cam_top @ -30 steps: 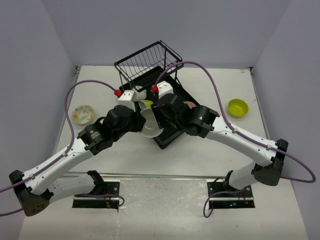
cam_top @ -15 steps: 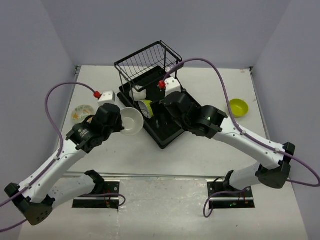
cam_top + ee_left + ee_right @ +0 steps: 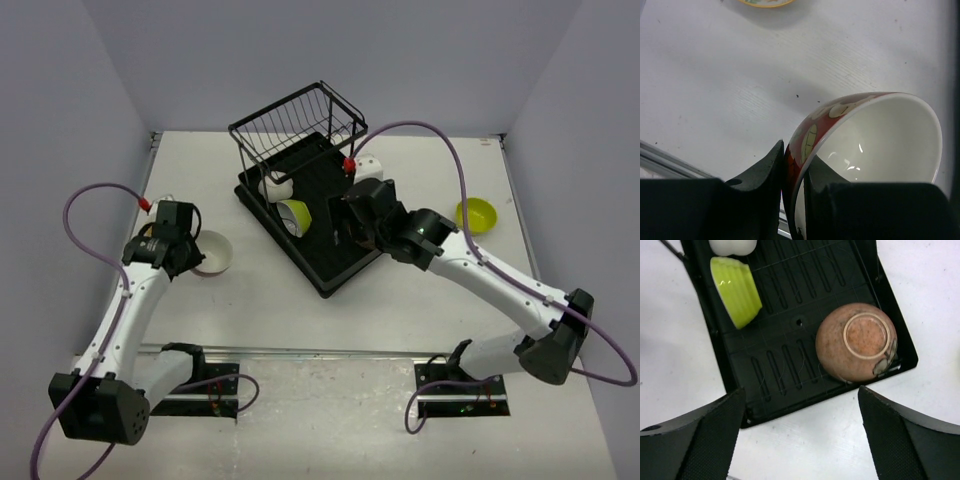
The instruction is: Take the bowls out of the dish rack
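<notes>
We see the left gripper (image 3: 794, 170) far left, over the table (image 3: 400, 300), pinching the rim of a red-patterned bowl (image 3: 875, 140): one finger outside, one inside the white interior. We can't tell if the bowl touches the table. Just beyond it, the edge of a yellow-rimmed plate (image 3: 760, 2) shows on the table.

At centre, the dish rack (image 3: 300, 262) sits angled, with its wire basket (image 3: 295, 125) at the far end. On the tray, a white bowl (image 3: 275, 187) sits near the basket, and just beside it a ribbed lime-green bowl (image 3: 735, 290) lies on its side. A tan-brown bowl (image 3: 856, 341) sits upside down at the tray's right corner.

The right gripper (image 3: 801, 405) hovers over the tray, fingers spread wide, holding nothing. A second lime-green bowl (image 3: 476, 214) sits upright on the table, right of the rack.
</notes>
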Available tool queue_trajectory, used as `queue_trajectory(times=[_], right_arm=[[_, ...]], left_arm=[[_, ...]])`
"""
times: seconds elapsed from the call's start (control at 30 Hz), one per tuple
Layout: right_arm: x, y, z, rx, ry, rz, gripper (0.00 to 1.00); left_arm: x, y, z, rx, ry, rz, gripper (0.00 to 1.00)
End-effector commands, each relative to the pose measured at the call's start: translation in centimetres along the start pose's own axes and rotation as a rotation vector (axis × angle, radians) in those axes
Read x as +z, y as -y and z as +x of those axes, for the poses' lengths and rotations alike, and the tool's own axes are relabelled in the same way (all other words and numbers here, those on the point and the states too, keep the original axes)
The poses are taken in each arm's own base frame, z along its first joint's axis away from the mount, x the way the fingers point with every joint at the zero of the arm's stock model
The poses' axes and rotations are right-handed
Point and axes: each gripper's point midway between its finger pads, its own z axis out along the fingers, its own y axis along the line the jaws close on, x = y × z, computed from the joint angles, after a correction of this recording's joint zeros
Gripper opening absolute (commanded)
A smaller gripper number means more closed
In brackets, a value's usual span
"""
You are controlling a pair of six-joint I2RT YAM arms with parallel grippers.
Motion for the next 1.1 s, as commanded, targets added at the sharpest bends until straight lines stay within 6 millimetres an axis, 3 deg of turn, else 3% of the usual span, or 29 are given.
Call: queue_trajectory(times=[0.0,0.13,0.2,0.33,0.43,0.57,0.6,0.73,1.07], right_arm=[[2.8,-1.0,-1.3,0.01,0.064,0.001,0.88],[5.6,-2.1,-2.4,-0.04,0.083,0.032,0.7],[6.3,-2.7,-3.0,-0.063,0.09,0.023,0.66],[7.4,-3.4,-3.3,-0.068,0.088,0.028,0.6],[7.0,-3.4,-3.3,-0.055,0.112,0.01,0.59],[4.9,-2.9,-4.9,-0.016,0.205,-0.024,0.59],[4.5,-3.0,-5.0,-0.004,0.212,-0.038,0.58],[2.7,-3.3,-5.0,0.03,0.205,-0.101,0.58],[2.0,-3.6,-4.5,-0.013,0.177,-0.14,0.59]], left_arm=[[0.7,0.6,-2.3,-0.033,0.037,0.035,0.0],[1.3,-1.9,-3.1,-0.088,0.012,-0.035,0.0],[1.9,-2.3,-2.7,-0.098,-0.035,-0.033,0.0],[2.8,-5.4,-2.4,-0.138,-0.073,-0.081,0.0],[2.9,-6.7,-2.8,-0.173,-0.082,-0.099,0.0],[4.9,-8.6,-1.7,-0.225,-0.154,-0.138,0.0],[5.3,-8.5,-1.5,-0.239,-0.172,-0.111,0.0],[6.8,-11.1,-0.6,-0.351,-0.215,-0.129,0.0],[9.4,-12.8,0.1,-0.418,-0.289,-0.158,0.0]])
